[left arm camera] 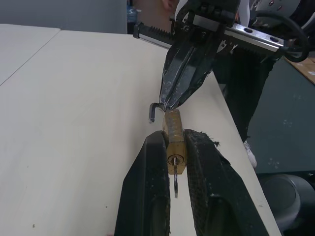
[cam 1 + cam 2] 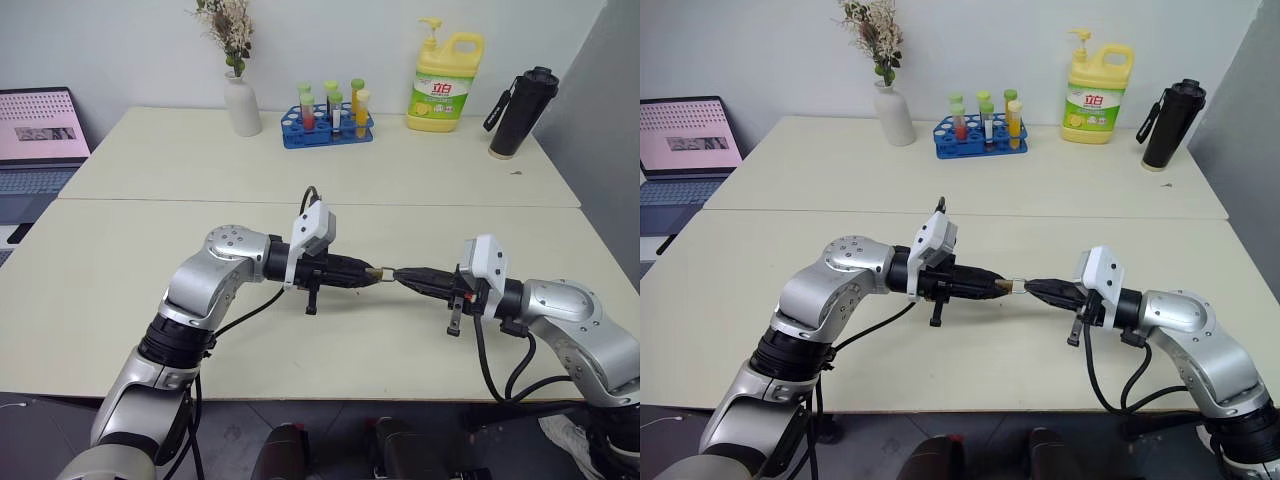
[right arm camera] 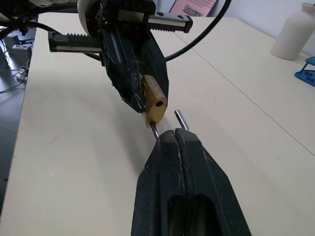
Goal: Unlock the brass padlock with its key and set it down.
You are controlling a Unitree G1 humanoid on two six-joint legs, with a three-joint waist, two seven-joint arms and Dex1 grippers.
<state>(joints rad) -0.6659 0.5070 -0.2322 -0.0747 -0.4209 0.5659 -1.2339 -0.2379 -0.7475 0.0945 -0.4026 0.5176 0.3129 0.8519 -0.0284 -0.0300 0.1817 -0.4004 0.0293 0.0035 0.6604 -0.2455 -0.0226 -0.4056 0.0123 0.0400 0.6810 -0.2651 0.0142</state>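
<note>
So the two arms meet nose to nose above the pale tabletop [image 2: 150, 290], near its front edge. The left tool [image 2: 366, 272] is clamped on the brass padlock [image 1: 174, 142], squeezing the golden body between both fingers. The right tool [image 2: 403, 275] has its fingers pressed together on the padlock's shackle [image 3: 180, 119], which looks popped open with one leg sticking out free. The little key [image 1: 175, 183] sits in the keyhole, hanging out of the padlock's bottom end.
</note>
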